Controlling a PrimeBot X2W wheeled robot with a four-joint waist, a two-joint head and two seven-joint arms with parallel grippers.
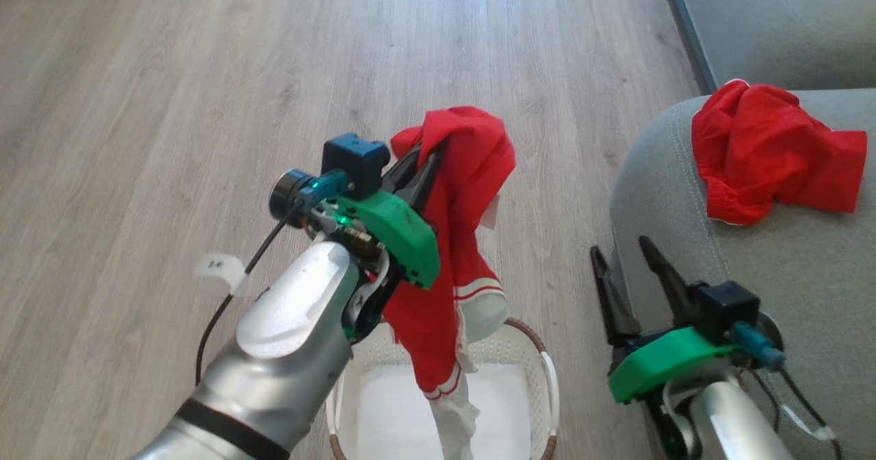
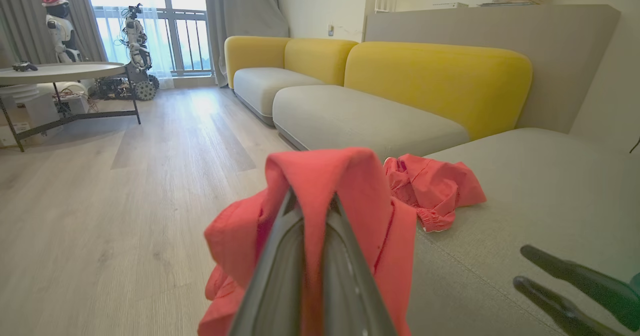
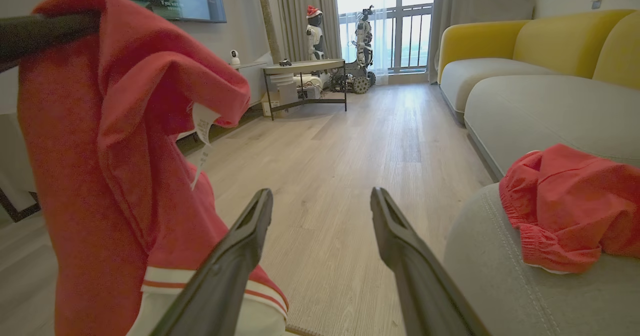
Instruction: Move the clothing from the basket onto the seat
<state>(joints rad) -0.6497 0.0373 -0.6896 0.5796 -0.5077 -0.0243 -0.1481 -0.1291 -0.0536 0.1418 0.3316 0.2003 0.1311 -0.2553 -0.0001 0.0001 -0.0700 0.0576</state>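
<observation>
Left pincer [image 1: 426,153] pinches 1 red garment [image 1: 472,172], held above the basket [image 1: 528,342] at 6 o'clock, evidently for carrying to the seat [image 1: 787,282] at 3 o'clock; right pincer [image 1: 621,248] spread, empty.

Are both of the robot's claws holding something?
No, the left gripper pinches a red garment, but the right gripper stands open and empty.
</observation>
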